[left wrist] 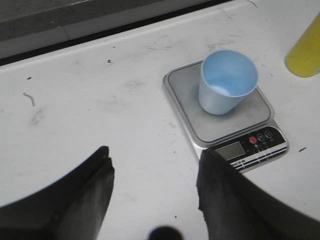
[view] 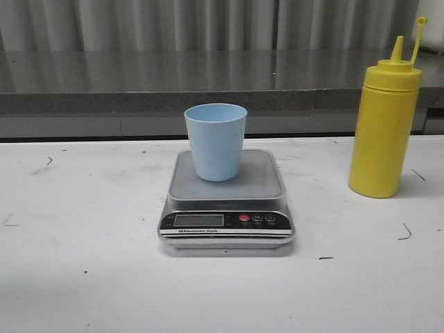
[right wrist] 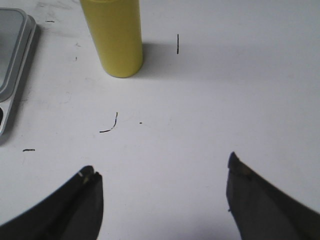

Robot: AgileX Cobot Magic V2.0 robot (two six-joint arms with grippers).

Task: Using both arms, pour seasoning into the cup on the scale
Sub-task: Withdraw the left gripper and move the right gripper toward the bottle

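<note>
The pale blue cup (view: 216, 141) stands upright on the steel platform of the silver scale (view: 229, 220) at the table's middle. The cup (left wrist: 227, 81) looks empty in the left wrist view, on the scale (left wrist: 248, 146). The yellow seasoning bottle (view: 385, 122) stands upright at the right, its cap hanging off the nozzle. Only its lower body (right wrist: 114, 36) shows in the right wrist view. My left gripper (left wrist: 155, 160) is open over bare table, short of the scale. My right gripper (right wrist: 161, 171) is open, well short of the bottle. Neither arm shows in the front view.
The white table (view: 83, 229) carries small dark scuff marks. A grey ledge (view: 139, 83) and ribbed wall run along the back. The scale's edge (right wrist: 15, 65) lies beside the bottle in the right wrist view.
</note>
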